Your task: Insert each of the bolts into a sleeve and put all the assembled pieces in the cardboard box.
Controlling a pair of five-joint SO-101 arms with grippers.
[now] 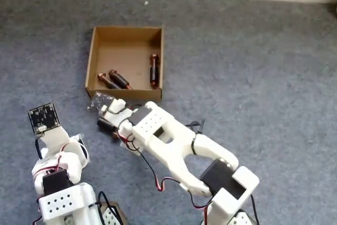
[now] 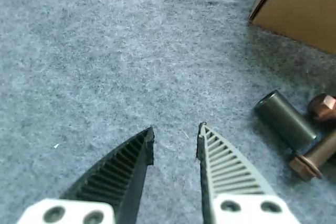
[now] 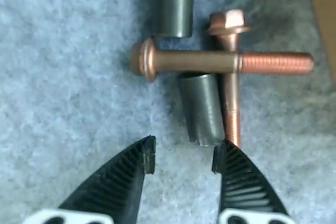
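Note:
Two copper bolts lie crossed on the grey carpet: one bolt (image 3: 210, 61) rests over the other bolt (image 3: 231, 103). A dark sleeve (image 3: 202, 108) lies under the crossing and a second sleeve (image 3: 173, 3) lies just beyond it. My right gripper (image 3: 184, 156) is open just short of the nearer sleeve, close to the front wall of the cardboard box (image 1: 92, 56). The box holds three assembled pieces (image 1: 154, 70). My left gripper (image 2: 176, 140) is open over bare carpet, with a sleeve (image 2: 286, 121) and a bolt (image 2: 315, 156) off to one side.
The right arm (image 1: 179, 140) stretches from the lower right across the carpet toward the box front. The left arm (image 1: 58, 156) stands at the lower left. Open carpet lies to the right of the box and behind it.

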